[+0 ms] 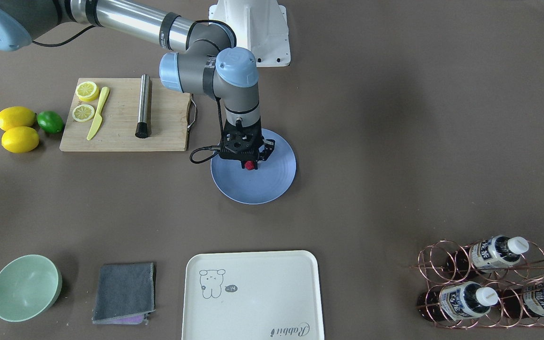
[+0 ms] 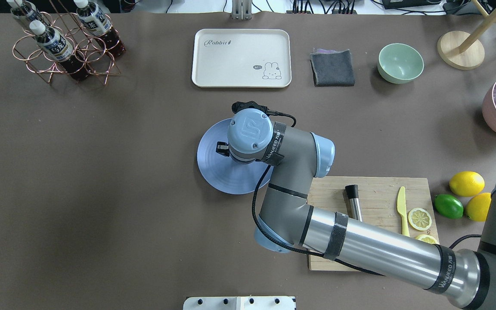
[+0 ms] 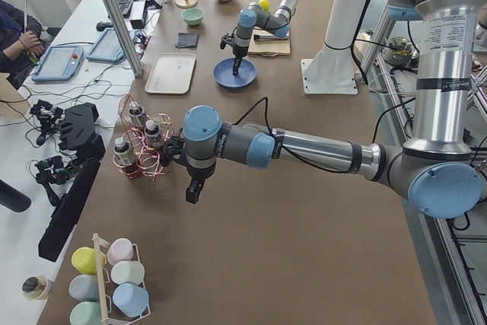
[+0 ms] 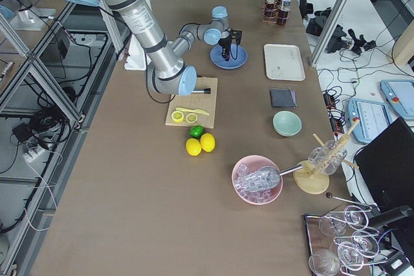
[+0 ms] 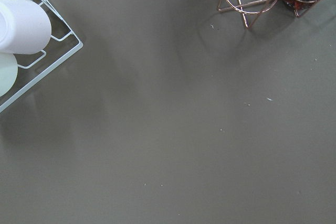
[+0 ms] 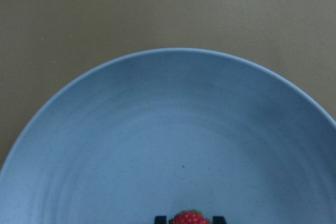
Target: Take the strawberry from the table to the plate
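Pinching the strawberry between them, the fingers of the right gripper stand narrow, holding the berry over the middle of the blue plate; whether it touches the plate I cannot tell. The cutting board lies just beside the plate, and the cream tray lies apart on the table. The left gripper hangs near the bottle rack, and how far open its fingers are cannot be told.
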